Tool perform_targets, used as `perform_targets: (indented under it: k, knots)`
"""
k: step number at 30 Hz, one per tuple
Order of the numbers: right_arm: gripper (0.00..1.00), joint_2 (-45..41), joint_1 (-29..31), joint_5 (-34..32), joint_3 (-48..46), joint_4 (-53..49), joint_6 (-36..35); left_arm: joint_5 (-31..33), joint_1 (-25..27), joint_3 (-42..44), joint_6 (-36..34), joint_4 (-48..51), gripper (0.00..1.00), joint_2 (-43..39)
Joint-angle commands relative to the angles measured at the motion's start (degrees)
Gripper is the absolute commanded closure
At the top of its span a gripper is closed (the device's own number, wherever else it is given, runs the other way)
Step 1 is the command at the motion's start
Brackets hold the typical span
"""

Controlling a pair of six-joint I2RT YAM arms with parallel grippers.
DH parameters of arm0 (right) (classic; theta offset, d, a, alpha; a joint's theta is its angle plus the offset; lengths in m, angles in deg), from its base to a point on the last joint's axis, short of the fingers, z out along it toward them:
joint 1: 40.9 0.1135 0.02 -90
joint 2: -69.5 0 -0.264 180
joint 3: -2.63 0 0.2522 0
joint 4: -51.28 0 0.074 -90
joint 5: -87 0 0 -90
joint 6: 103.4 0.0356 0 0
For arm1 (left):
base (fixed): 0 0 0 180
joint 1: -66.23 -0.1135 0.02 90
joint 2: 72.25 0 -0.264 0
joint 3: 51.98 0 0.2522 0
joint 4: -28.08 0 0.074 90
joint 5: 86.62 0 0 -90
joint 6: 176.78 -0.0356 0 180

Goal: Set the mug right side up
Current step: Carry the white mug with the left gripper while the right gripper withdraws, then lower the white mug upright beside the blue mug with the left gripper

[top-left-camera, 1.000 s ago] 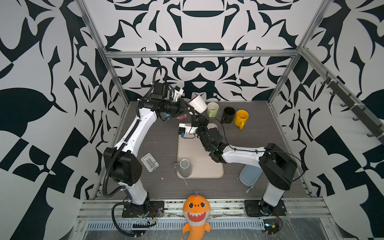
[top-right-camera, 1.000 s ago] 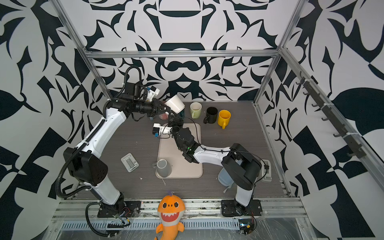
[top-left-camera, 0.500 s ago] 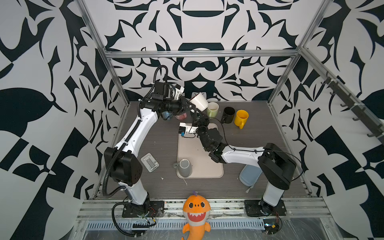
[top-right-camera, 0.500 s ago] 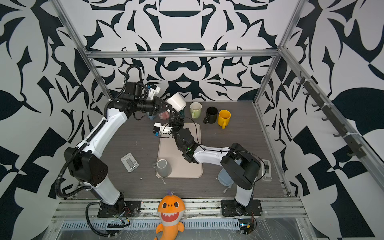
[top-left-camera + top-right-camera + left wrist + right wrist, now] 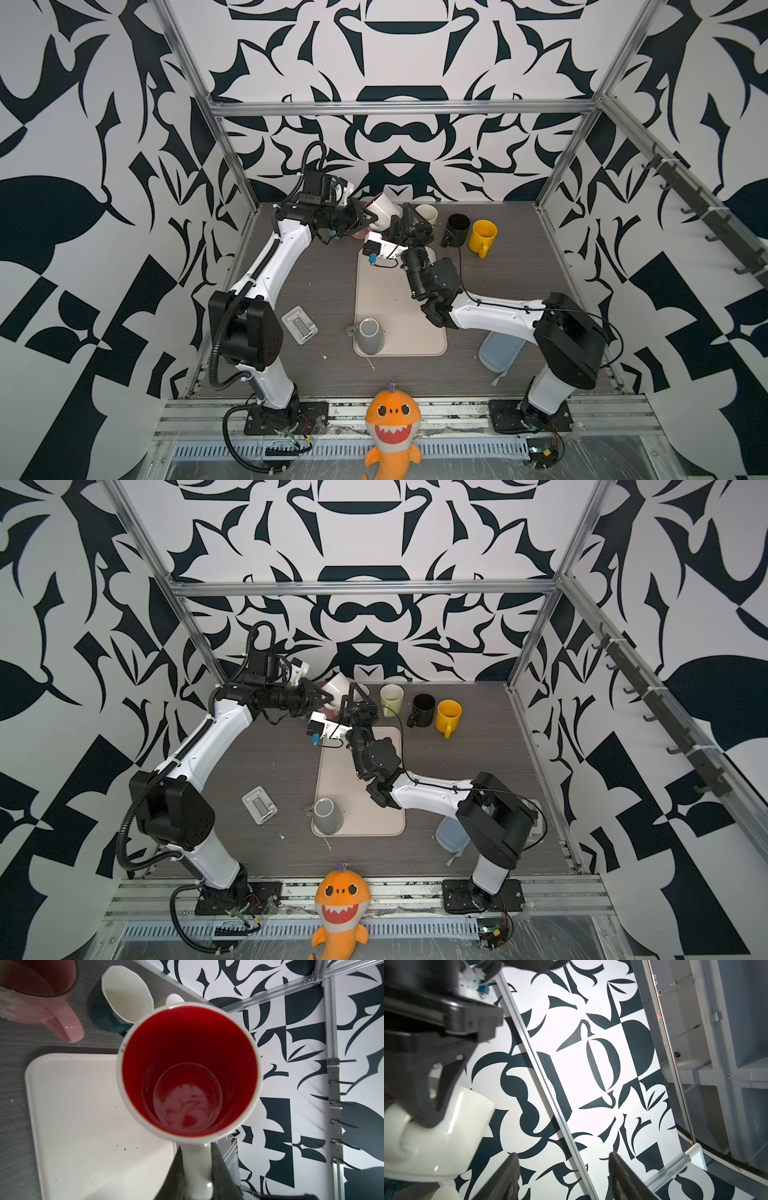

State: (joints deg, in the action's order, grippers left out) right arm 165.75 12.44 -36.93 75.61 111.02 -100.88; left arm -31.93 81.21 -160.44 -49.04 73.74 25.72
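A white mug (image 5: 384, 208) (image 5: 338, 685) with a red inside hangs tilted in the air over the back of the table, its mouth facing my left arm. My left gripper (image 5: 365, 218) (image 5: 197, 1159) is shut on the mug's white handle, and the left wrist view looks straight into the red mug (image 5: 189, 1070). My right gripper (image 5: 402, 216) (image 5: 563, 1154) stands open just right of the mug, fingers pointing upward, with nothing between them. In the right wrist view the mug (image 5: 436, 1136) sits off to one side of those fingers.
A beige tray (image 5: 399, 303) lies mid-table with a grey mug (image 5: 368, 334) at its front left corner. A pale green mug (image 5: 391, 698), a black mug (image 5: 457, 228) and a yellow mug (image 5: 482, 237) line the back. A pink mug (image 5: 35, 997) stands under the left gripper.
My right gripper's jaws have opened wider beside the mug. The left gripper has kept its hold on the handle, and the mug has shifted slightly to the left.
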Motion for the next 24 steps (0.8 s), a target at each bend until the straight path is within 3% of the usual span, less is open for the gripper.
perform_targets:
  k: [1,5,9,13,16,24]
  knots:
    - [0.32,-4.23,0.25,-4.55,-0.30,0.68,6.46,2.74,-1.07,0.85,-0.67,-5.04,1.00,-3.95]
    - [0.32,-9.20,0.23,-7.37,-0.70,-10.38,18.65,10.23,-1.23,1.87,-4.28,-3.11,1.00,-5.78]
    - [0.30,-15.54,-1.10,-6.53,3.39,-37.51,40.73,18.57,-1.19,5.34,-9.20,-2.24,1.00,-8.99]
    - [0.29,-19.70,-5.97,3.42,9.55,-62.74,65.48,28.18,-1.19,11.40,-13.44,-3.43,1.00,-13.30]
    - [0.25,-20.77,-10.73,14.57,12.88,-74.04,78.93,33.73,-1.12,16.86,-15.24,-6.40,1.00,-16.26]
    - [0.23,-18.24,-16.35,34.79,18.38,-85.63,95.49,42.73,-0.63,32.18,-18.23,-19.07,1.00,-22.18]
